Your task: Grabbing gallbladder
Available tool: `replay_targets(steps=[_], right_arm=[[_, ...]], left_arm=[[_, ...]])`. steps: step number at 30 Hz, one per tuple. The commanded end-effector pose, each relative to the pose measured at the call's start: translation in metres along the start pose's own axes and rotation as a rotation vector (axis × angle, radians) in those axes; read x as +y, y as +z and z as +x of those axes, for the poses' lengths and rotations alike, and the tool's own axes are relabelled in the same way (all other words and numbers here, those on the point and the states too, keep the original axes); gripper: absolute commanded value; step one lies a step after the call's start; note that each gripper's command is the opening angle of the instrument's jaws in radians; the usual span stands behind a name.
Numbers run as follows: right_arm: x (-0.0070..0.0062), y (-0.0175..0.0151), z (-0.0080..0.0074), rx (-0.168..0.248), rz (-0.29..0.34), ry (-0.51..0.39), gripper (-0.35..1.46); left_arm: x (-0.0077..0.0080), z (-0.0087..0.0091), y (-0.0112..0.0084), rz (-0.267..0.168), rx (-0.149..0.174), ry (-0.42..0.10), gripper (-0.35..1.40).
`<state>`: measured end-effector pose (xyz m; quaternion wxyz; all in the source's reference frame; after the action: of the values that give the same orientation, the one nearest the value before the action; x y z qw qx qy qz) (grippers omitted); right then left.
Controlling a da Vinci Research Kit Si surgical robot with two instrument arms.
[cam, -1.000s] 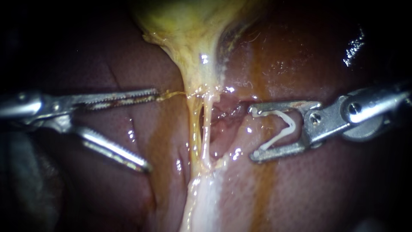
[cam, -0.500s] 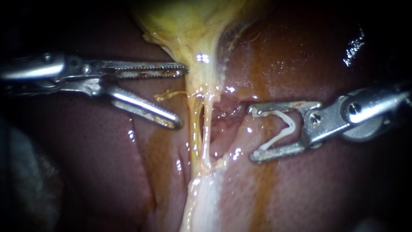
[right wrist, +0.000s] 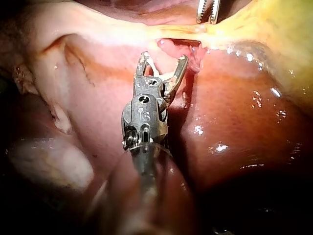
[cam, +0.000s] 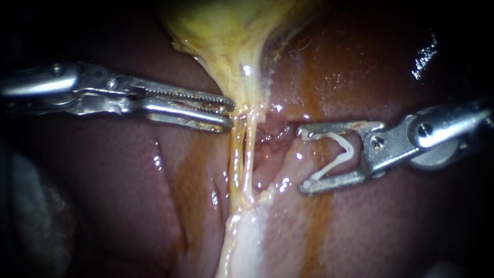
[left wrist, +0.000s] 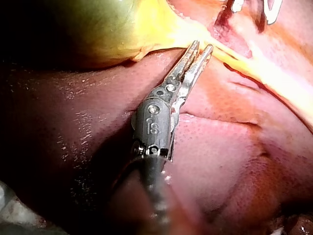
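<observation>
1. Gallbladder [cam: 226, 31] sits at the top of the endoscope view. It is yellow and wide there, then gets thin and runs down into pale strands [cam: 242, 154] over the dark red liver [cam: 113, 195].
2. My left instrument [cam: 229, 109] comes in from the left. Its jaws are almost together, with only a thin gap between them. Their tips touch the thin end of the gallbladder. I do not think they hold it yet.
3. My right instrument [cam: 303, 159] hangs on the other side of the strands, a little apart from them. Its jaws stand wide but hold a white clip [cam: 339, 152] between them.
4. The left tips are only at the edge, so the bite may be too small. The tissue looks wet and could slip out.
5. A hard squeeze or pull could tear the thin wall and let the yellow juice leak.
6. The strands are just below the tips. A low bite could pinch one of them instead.
</observation>
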<state>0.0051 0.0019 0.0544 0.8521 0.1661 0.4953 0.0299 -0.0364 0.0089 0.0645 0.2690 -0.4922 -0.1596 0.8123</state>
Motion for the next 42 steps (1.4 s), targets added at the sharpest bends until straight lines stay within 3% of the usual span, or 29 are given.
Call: replay_targets(steps=[1, 4, 19, 25, 30, 42], right_arm=[[0.0, 0.0, 0.0, 0.0, 0.0, 0.0, 0.5], [0.0, 0.0, 0.0, 0.0, 0.0, 0.0, 0.5], [0.0, 0.0, 0.0, 0.0, 0.0, 0.0, 0.5], [-0.0001, 0.0, 0.0, 0.0, 0.0, 0.0, 0.5], [0.0, 0.0, 0.0, 0.0, 0.0, 0.0, 0.5], [0.0, 0.0, 0.0, 0.0, 0.0, 0.0, 0.5]], left_arm=[[0.0, 0.0, -0.0001, 0.002, -0.001, -0.006, -0.08], [0.0, 0.0, -0.0002, 0.001, -0.001, -0.006, -0.35], [0.0005, 0.0011, -0.0021, -0.005, -0.047, -0.117, -0.35], [-0.0002, 0.0041, -0.005, -0.027, -0.05, -0.136, -0.35], [-0.0011, 0.0059, -0.0071, -0.015, -0.049, -0.148, -0.35], [-0.0011, 0.0062, -0.0077, -0.014, -0.046, -0.151, -0.35]])
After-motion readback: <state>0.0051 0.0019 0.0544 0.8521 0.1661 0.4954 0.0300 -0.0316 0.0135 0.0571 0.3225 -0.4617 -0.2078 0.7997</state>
